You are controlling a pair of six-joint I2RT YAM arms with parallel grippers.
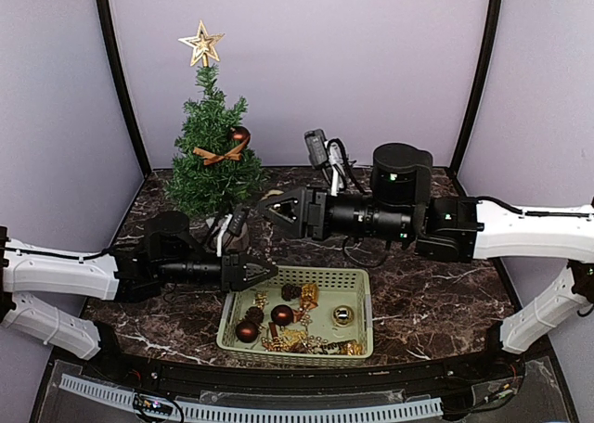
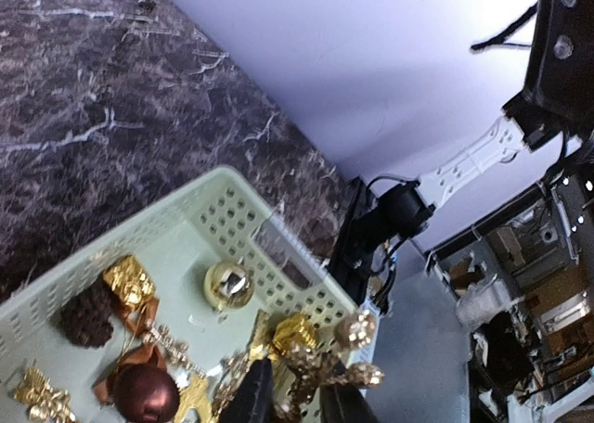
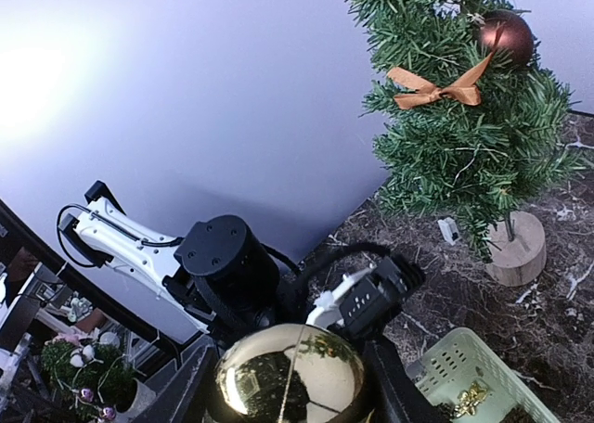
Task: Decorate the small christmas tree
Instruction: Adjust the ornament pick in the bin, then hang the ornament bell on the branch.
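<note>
Closest in, a pale green perforated plastic basket [image 1: 367, 298] sits mid front edge of the dark marbled tabletop [image 1: 445, 284], loaded with gold and brown trinkets. Left gripper [image 1: 249, 273] hangs over the basket's rear-left corner. Its jaws are pinched narrow with gold beady bits between them, and I can't tell if it actually has hold of any. Right gripper [image 3: 288, 386] is clamped on a shiny gold ball ornament [image 3: 278, 363], out past the basket near the tree's lower branches.

Back toward the rear-left corner stands the small green bristly christmas tree [image 1: 212, 163] on its round wooden stump [image 3: 515, 249]. It's wearing a gold star topper [image 1: 201, 44], a glossy brown ball [image 1: 239, 135] and a copper ribbon bow [image 1: 220, 153].

If it were me, I'd aim for a bare lower branch clear of the bow and go in slow. That tree looks light enough to tip, so I'd only let go once the ball is properly caught.

No readable writing anywhere. A little white tag [image 3: 448, 230] under the branches is too small to make out.
</note>
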